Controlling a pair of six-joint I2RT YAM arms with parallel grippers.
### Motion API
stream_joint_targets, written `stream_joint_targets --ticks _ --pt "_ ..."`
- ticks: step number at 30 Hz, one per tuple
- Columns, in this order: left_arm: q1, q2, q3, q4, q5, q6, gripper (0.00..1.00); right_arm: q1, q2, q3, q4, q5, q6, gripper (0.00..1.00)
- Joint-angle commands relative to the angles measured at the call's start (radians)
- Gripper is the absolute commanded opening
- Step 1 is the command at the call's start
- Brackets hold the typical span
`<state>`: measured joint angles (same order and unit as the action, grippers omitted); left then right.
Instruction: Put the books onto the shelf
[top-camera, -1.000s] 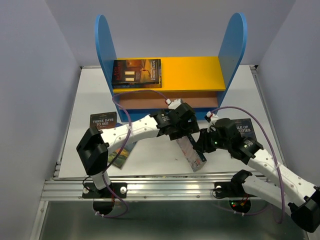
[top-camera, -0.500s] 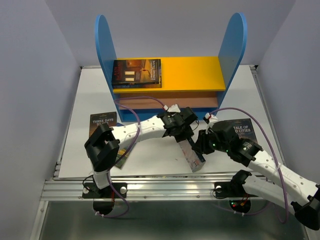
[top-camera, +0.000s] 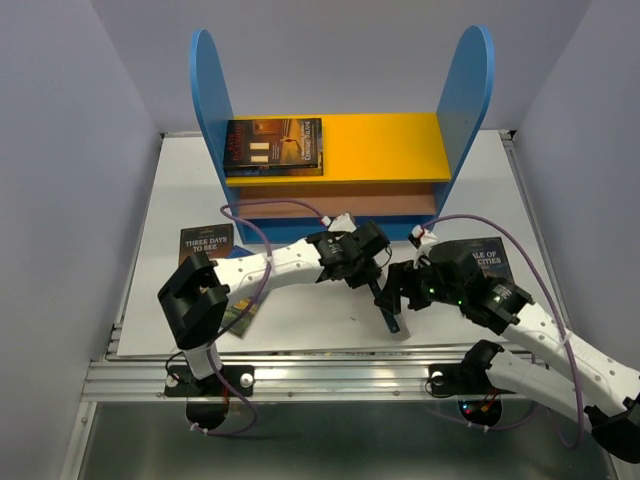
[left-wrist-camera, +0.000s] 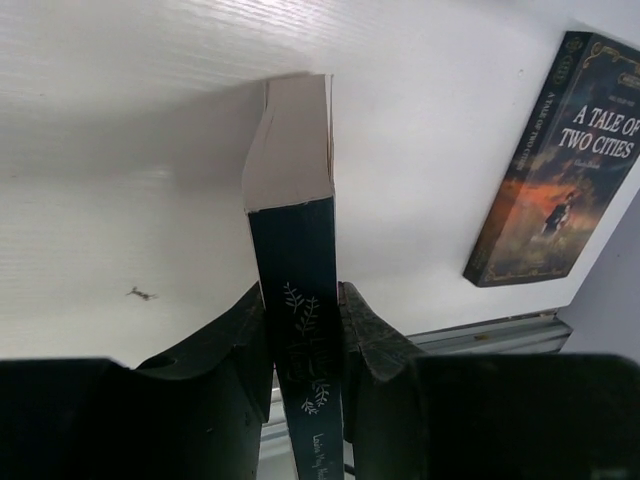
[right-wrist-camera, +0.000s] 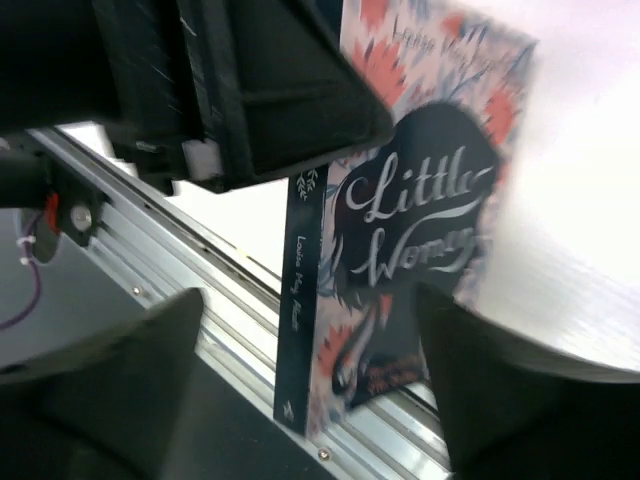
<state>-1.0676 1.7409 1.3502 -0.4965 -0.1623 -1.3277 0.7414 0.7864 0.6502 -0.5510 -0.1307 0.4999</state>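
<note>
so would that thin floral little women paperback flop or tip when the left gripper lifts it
Probably stiff: the floral Little Women paperback stands straight, its spine pinched by the left gripper. Pages spread slightly at the far end, so it may fan open if laid flat. On its thin edge, it likely tips if released.

place: robot lab cell | cues: plain enclosure walls (top-camera: 70, 200), aluminium rail (top-camera: 330, 376), white tabletop (top-camera: 300, 312)

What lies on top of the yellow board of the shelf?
Two dark books lie stacked flat at the board's left end. The lower book's edge shows beneath the top one.
</note>
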Motion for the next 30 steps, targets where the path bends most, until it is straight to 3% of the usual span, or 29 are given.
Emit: stream_joint_targets --ticks 1,7,14,17,24,30 --pt "-0.012 -0.138 -0.089 0.028 -0.066 0.059 0.00 0.004 -0.073 0.169 -0.024 -0.018 -0.011 0.99" --pt "-0.031 -0.325 -0.177 0.076 -0.111 0.185 0.00 0.004 -0.136 0.282 -0.089 0.089 -0.001 1.00" --pt "-0.124 -0.582 -0.227 0.217 -0.143 0.422 0.00 0.004 -0.040 0.316 -0.240 0.608 0.144 1.00" --pt "-0.153 -0.681 -0.224 0.254 -0.147 0.508 0.00 0.004 0.010 0.327 -0.276 0.696 0.172 1.00" --pt "-0.158 -0.787 -0.153 0.398 -0.045 0.699 0.00 0.004 0.019 0.329 -0.256 0.734 0.190 1.00" --pt "-0.158 -0.689 0.029 0.426 -0.360 0.791 0.00 0.004 0.020 0.313 -0.208 0.678 0.172 1.00"
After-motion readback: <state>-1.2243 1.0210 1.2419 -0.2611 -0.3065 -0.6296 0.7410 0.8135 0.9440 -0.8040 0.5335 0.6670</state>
